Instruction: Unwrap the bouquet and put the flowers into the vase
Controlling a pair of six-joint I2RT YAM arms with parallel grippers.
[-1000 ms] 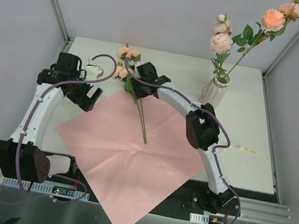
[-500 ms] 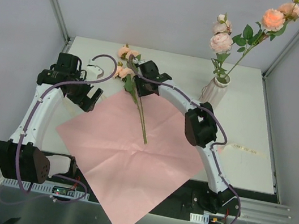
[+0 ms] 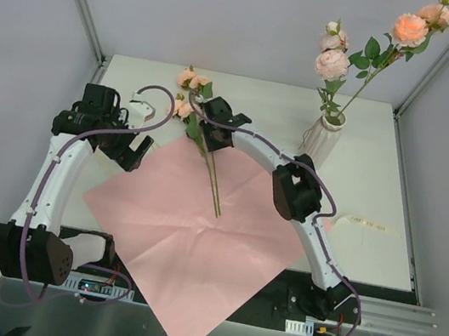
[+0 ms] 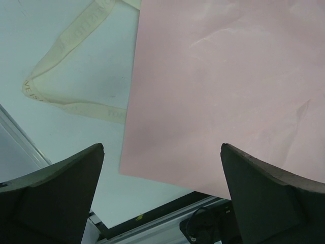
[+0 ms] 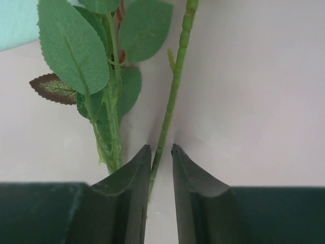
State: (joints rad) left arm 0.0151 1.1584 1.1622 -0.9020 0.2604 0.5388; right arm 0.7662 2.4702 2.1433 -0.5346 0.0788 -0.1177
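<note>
We find the vase [image 3: 323, 137] upright at the 2 o'clock part of the table [image 3: 378, 176], well apart from the pink paper [image 3: 195, 241]. It holds several of the flowers: pale pink blooms [image 3: 332, 64] stand above its neck, and a longer stem leans toward 1 o'clock with peach blooms [image 3: 410, 28] at its tip. The remaining flowers [image 3: 212, 179] lie flat on the paper's 12 o'clock corner, blooms [image 3: 187, 93] off the paper toward 11 o'clock and stem ends pointing to 5 o'clock near the sheet's centre. The right gripper [image 3: 206, 135] is lowered over these stems. In its wrist view the fingers are narrowly parted on either side of one bare green stem [image 5: 172, 96], with a gap visible between the stem and the right finger; a leafy stem [image 5: 109, 101] lies just beside it at 9 o'clock, outside the fingers. The left gripper [image 3: 128, 152] hangs at the paper's 10 o'clock edge, spread wide and holding nothing. Below it, a cream ribbon [image 4: 66, 96] lies looped on the table, just beside the paper's edge.
</note>
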